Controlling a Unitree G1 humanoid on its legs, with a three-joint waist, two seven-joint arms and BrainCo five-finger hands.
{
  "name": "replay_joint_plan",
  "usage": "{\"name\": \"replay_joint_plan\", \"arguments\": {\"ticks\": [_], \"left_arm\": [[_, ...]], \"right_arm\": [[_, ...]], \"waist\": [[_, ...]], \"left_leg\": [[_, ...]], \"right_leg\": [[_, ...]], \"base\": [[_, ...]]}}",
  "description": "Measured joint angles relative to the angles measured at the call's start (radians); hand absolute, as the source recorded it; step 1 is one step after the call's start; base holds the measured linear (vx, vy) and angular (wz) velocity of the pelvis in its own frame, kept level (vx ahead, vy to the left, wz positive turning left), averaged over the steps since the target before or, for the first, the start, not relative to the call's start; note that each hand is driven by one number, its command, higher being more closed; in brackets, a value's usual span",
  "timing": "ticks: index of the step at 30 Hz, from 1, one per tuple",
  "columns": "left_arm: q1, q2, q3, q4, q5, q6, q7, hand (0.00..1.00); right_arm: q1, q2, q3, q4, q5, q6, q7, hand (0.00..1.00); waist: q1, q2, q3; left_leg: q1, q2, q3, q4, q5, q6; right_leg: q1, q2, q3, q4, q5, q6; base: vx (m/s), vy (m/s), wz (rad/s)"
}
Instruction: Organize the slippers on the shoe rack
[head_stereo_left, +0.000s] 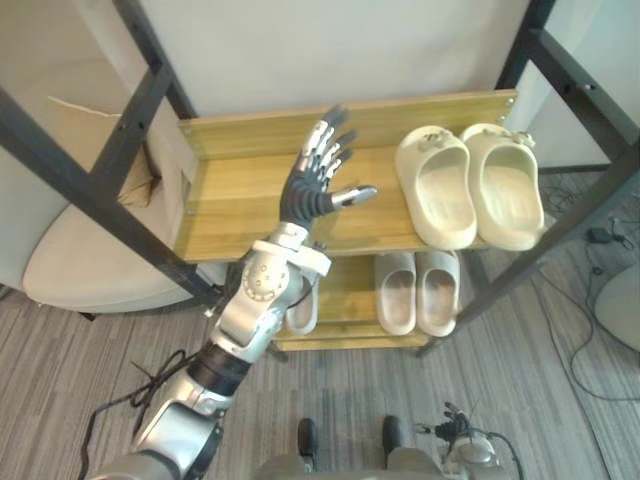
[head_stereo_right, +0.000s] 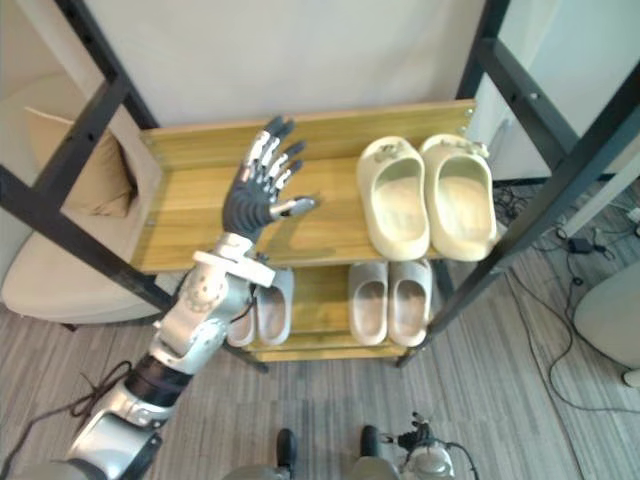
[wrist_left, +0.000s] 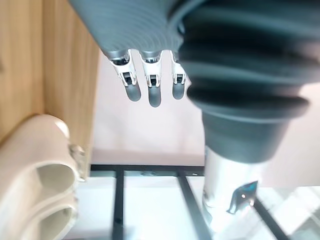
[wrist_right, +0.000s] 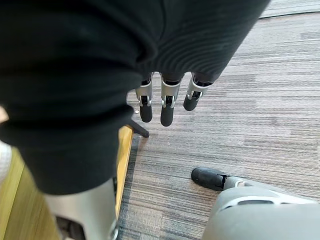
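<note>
Slippers (head_stereo_left: 440, 195) at shelf (head_stereo_left: 240, 200) rt edge

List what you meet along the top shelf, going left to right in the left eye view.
Open left hand → left cream slipper → right cream slipper.

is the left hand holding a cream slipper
No, the left hand is open over the bare top shelf, apart from the cream slippers.
</note>
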Motion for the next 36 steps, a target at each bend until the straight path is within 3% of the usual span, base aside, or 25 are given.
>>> {"name": "replay_joint_plan", "arguments": {"ticks": [7,14,20,26,31,36], "left_arm": [[0.205,0.001,-0.105,-0.102,-0.047,0.007,-0.086,0.0],[0.461,0.005,-0.127,-0.067,-0.071,0.031,-0.172,0.0],[0.636,-0.013,-0.054,0.267,-0.019,0.09,-0.229,0.0],[0.655,-0.037,0.091,0.538,0.121,0.094,-0.226,0.0],[0.639,-0.079,0.255,0.837,0.311,0.095,-0.174,0.0],[0.605,-0.102,0.358,1.039,0.399,0.097,-0.114,0.0]], "right_arm": [[0.002,-0.014,0.04,0.024,-0.002,0.0,0.002,0.0],[0.007,-0.014,0.053,0.028,-0.03,-0.001,0.004,0.0],[0.013,-0.004,0.067,0.028,-0.043,0.0,0.011,0.0],[0.031,0.028,0.033,0.028,-0.042,0.0,0.01,0.0],[0.034,0.043,0.016,0.028,-0.042,0.0,0.009,0.0],[0.034,0.061,-0.009,0.028,-0.042,0.0,0.009,0.0]], "waist": [[0.016,0.004,-0.037],[0.042,0.002,-0.055],[0.053,-0.016,-0.088],[0.058,-0.051,-0.108],[0.062,-0.069,-0.113],[0.069,-0.075,-0.117]], "left_leg": [[0.0,-0.006,-0.021,0.0,0.001,0.002],[0.005,-0.001,-0.025,0.0,0.0,0.001],[0.011,0.001,-0.033,0.0,0.0,0.001],[0.021,0.002,-0.048,0.0,-0.003,-0.003],[0.036,0.003,-0.044,0.0,-0.009,-0.006],[0.04,0.004,-0.042,0.0,-0.015,-0.011]], "right_leg": [[0.009,-0.003,-0.017,0.0,-0.011,0.002],[0.017,0.003,-0.027,0.0,-0.017,-0.004],[0.025,0.005,-0.037,0.0,-0.025,-0.006],[0.041,0.007,-0.059,0.0,-0.045,-0.004],[0.052,0.007,-0.052,0.0,-0.049,0.0],[0.052,0.012,-0.047,0.002,-0.051,-0.003]], "base": [[0.01,-0.001,0.07],[-0.02,-0.012,0.04],[0.0,-0.004,0.02],[-0.01,-0.011,0.13],[0.01,-0.002,-0.04],[0.01,-0.004,-0.05]]}}
